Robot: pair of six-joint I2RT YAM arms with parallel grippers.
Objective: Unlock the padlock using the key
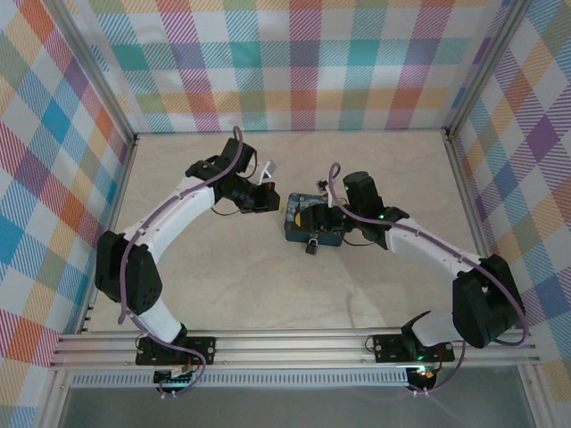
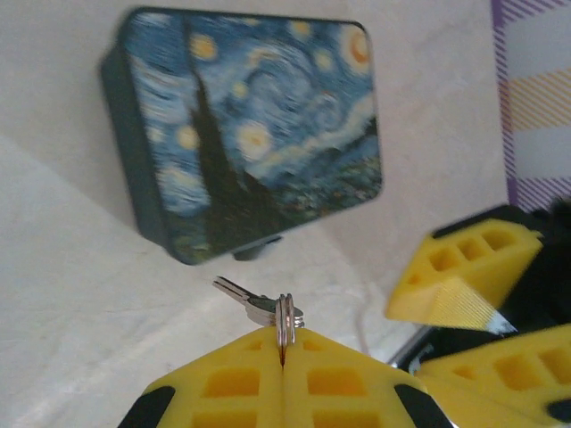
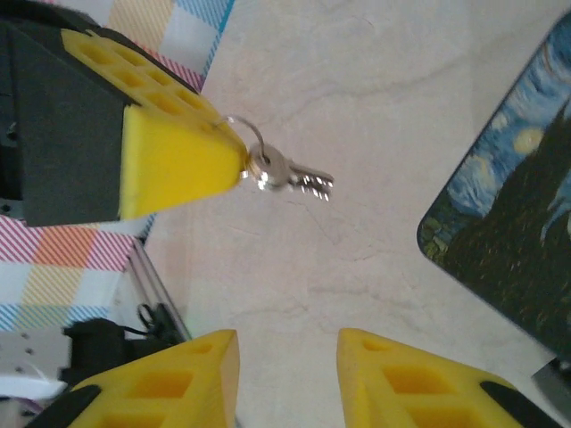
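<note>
Clamping of the left end effector [image 2: 283,352] on the ring [image 2: 284,319] of the tiny silvery metal key [image 2: 243,298] leaves its blade free to aim, while the right end effector [image 3: 290,374] hangs apart by the small dark padlock [image 1: 312,247] just beside the blue painted tin [image 2: 250,116].

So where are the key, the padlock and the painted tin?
key [image 2: 241,297]: left wrist view, on its blade.
padlock [image 1: 312,247]: top view, on its dark body.
painted tin [image 2: 259,125]: left wrist view, on its lid.
</note>
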